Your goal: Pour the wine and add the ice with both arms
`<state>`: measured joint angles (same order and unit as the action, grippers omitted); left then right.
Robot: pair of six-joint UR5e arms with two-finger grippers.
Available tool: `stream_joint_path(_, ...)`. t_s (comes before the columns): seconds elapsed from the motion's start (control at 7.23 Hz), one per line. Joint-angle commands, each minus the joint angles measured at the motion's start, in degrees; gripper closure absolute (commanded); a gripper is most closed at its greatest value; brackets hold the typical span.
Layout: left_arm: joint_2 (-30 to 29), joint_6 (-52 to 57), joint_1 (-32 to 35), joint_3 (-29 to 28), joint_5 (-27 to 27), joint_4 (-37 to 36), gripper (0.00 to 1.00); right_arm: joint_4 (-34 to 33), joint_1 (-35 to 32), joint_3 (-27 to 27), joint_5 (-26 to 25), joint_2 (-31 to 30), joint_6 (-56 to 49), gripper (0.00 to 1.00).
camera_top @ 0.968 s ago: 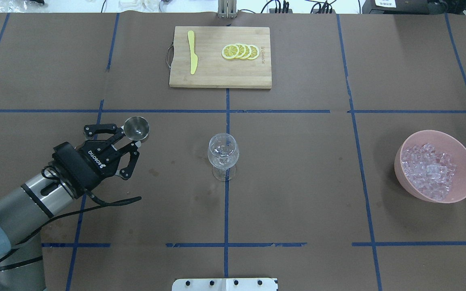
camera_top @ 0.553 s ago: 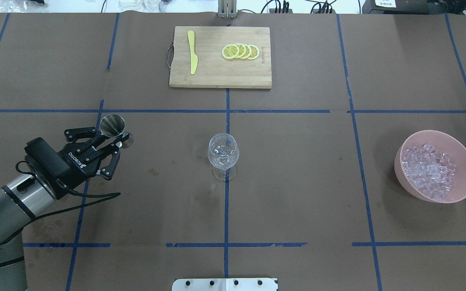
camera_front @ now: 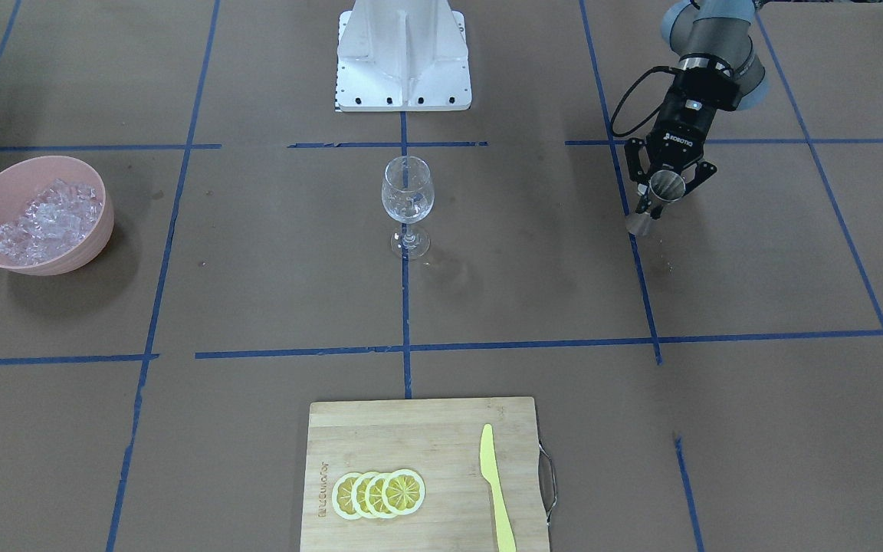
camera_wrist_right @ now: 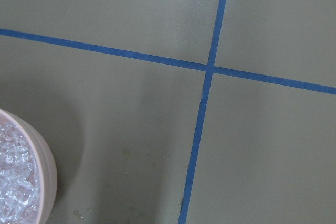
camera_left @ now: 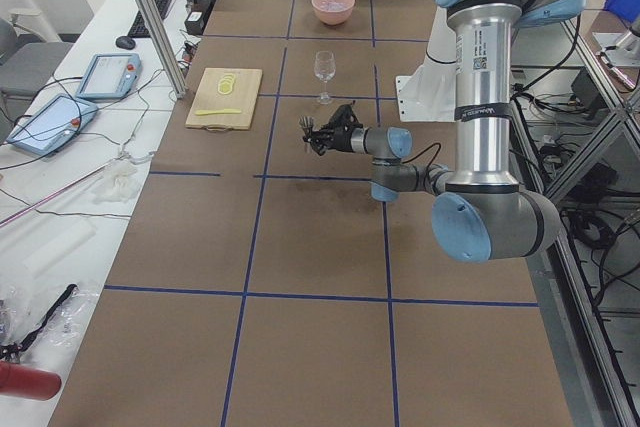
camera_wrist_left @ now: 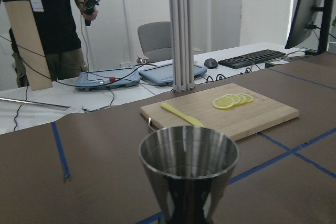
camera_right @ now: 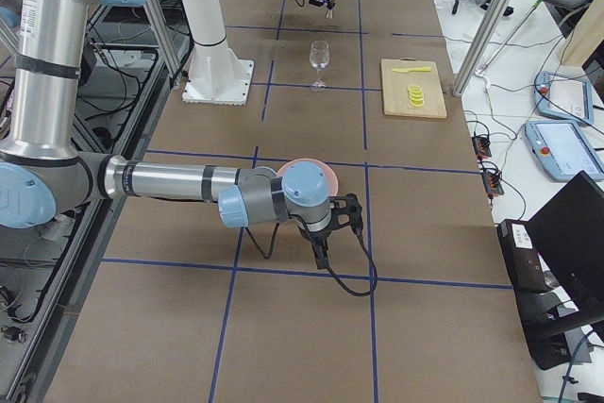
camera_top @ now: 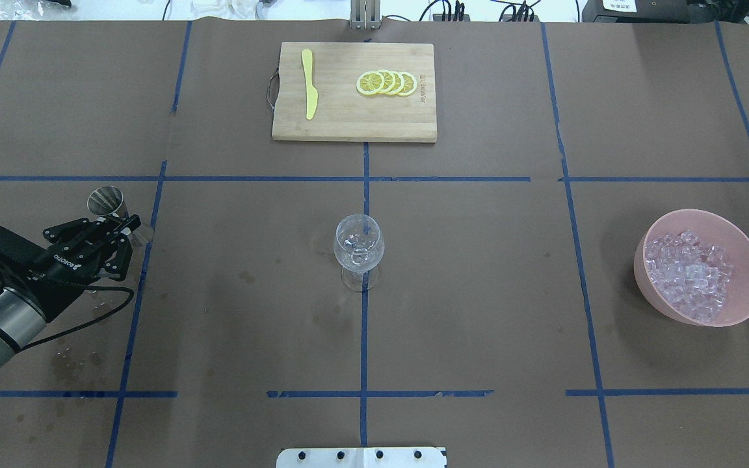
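— Where is the ice [camera_top: 690,273]?
— Heaped in the pink bowl [camera_top: 668,313], on the robot's right side of the counter [camera_top: 478,292] and well apart from everything else.
— And the wine?
— I cannot make out any liquid. The wine glass [camera_top: 359,244] stands upright at the middle of the counter, on the central blue tape line, and it looks clear. The wrist view looks into the steel measure [camera_top: 105,199] but does not settle what it holds.
— Who has that measure?
— The left pincer [camera_top: 126,224]. Its fingers are closed round the narrow waist, and the measure leans well over in the front view. It is far out on the robot's left, well apart from the glass.
— The right pincer [camera_right: 323,254]?
— It shows only in the side view, hanging just beside the bowl, with its fingers open. Its wrist camera catches only the bowl's rim, some of the ice and the tape.
— Anything further off?
— A bamboo cutting board [camera_top: 348,123] at the far edge, carrying four overlapping lemon slices [camera_top: 387,83] and a yellow knife [camera_top: 310,84]. The white pedestal [camera_front: 403,54] sits at the robot's side.
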<state>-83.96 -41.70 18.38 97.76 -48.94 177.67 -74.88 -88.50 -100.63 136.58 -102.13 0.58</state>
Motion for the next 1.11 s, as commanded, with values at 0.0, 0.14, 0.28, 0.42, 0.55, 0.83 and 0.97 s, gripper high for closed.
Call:
stream_joint_path(0.0, -0.07, -9.23, -0.36, -4.23, 4.63, 0.04, 1.00, 0.00, 0.00, -0.01, 0.00, 0.01, 0.03, 0.00)
stream_joint_path(0.14, -0.33, -10.06, -0.62, -6.25, 6.56, 0.04, 1.00, 0.00, 0.00, -0.01, 0.00, 0.01, 0.03, 0.00)
stream_joint_path(0.28, -0.33, -9.81, -0.71, -7.57, 6.49, -0.39, 1.00, -0.09, 0.00, -0.01, 0.00, 0.01, 0.12, 0.00)
stream_joint_path(0.42, -0.33, -9.89, -0.97, -8.98, 6.49, -0.40, 1.00, 0.00, 0.00, -0.01, 0.00, 0.01, 0.03, 0.00)
stream_joint_path(0.55, -0.33, -9.54, -1.41, -9.69, 6.58, -0.75, 1.00, 0.00, -0.09, -0.01, 0.00, 0.01, 0.12, 0.00)
stream_joint_path(0.83, -0.33, -9.36, -4.04, -10.22, 6.93, -0.92, 1.00, 0.00, -0.26, -0.01, 0.00, 0.01, 0.12, 0.00)
stream_joint_path(0.97, -0.33, -9.36, -5.10, -10.22, 7.71, -0.92, 1.00, 0.00, -0.27, -0.01, 0.09, 0.01, 0.12, 0.00)
